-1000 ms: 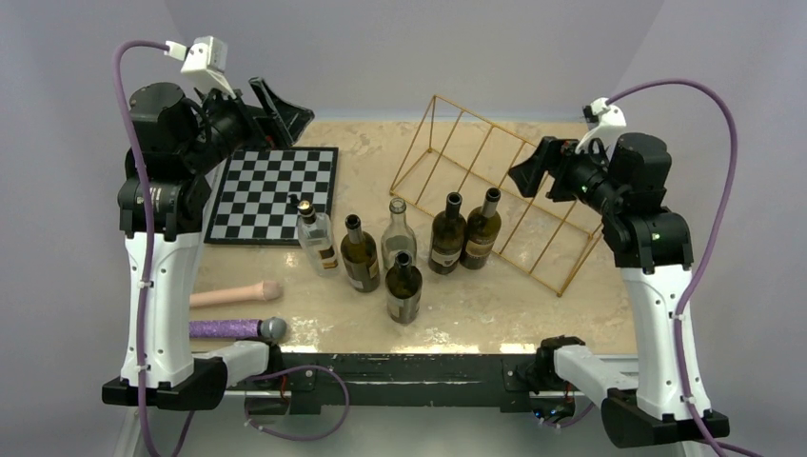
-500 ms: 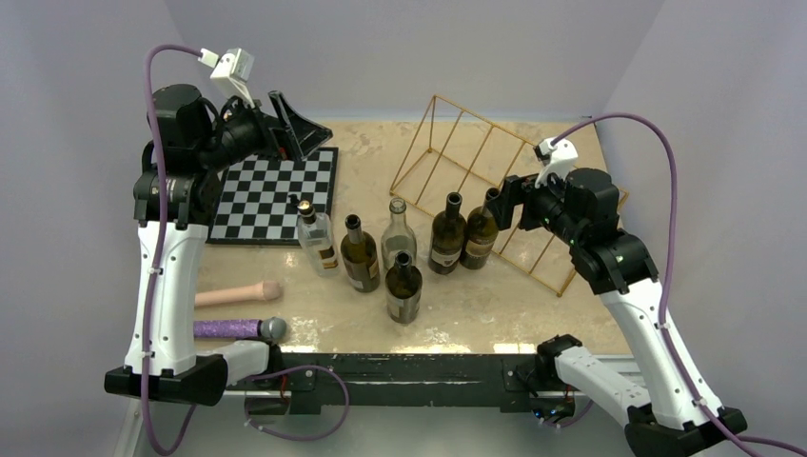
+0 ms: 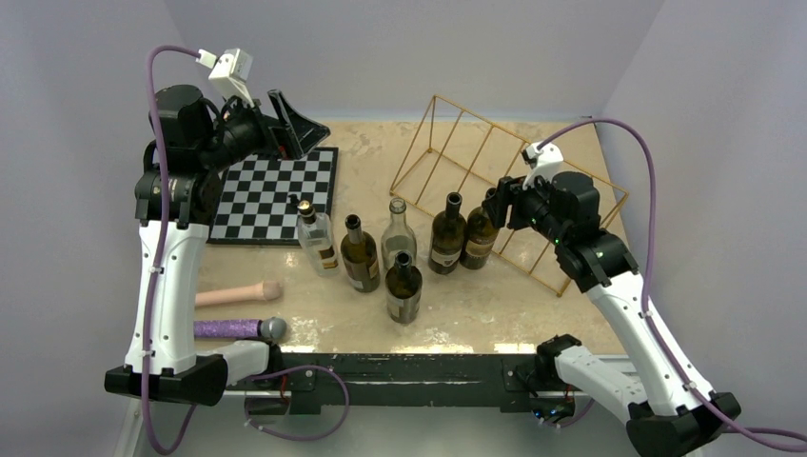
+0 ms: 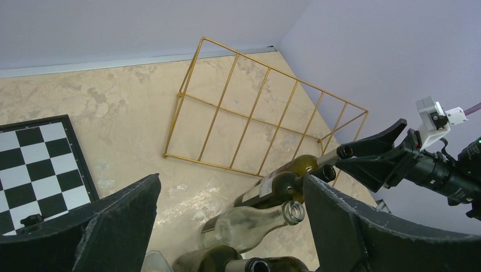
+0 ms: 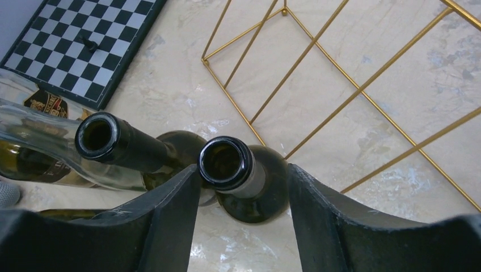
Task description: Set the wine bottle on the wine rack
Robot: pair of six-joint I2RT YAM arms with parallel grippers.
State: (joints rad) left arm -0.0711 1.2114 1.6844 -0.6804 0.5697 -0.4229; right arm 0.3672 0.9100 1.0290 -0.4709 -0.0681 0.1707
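right gripper (image 5: 243, 173) jaws apart, straddling neck of rightmost wine bottle (image 3: 482, 238), not clamped. bottle upright, just beside wine rack (image 4: 268, 68). left gripper (image 4: 230, 187) jaws wide apart above checkerboard (image 3: 276, 190).

Wine rack (image 4: 249, 107) lies on the table (image 4: 113, 107). Right gripper (image 4: 353, 156) sits at the wine bottle (image 4: 303, 164) mouth. Chessboard (image 4: 39, 164) at left edge.

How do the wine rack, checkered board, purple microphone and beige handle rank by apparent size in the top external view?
1. wine rack
2. checkered board
3. purple microphone and beige handle: they look similar in size, so I do not rank them.
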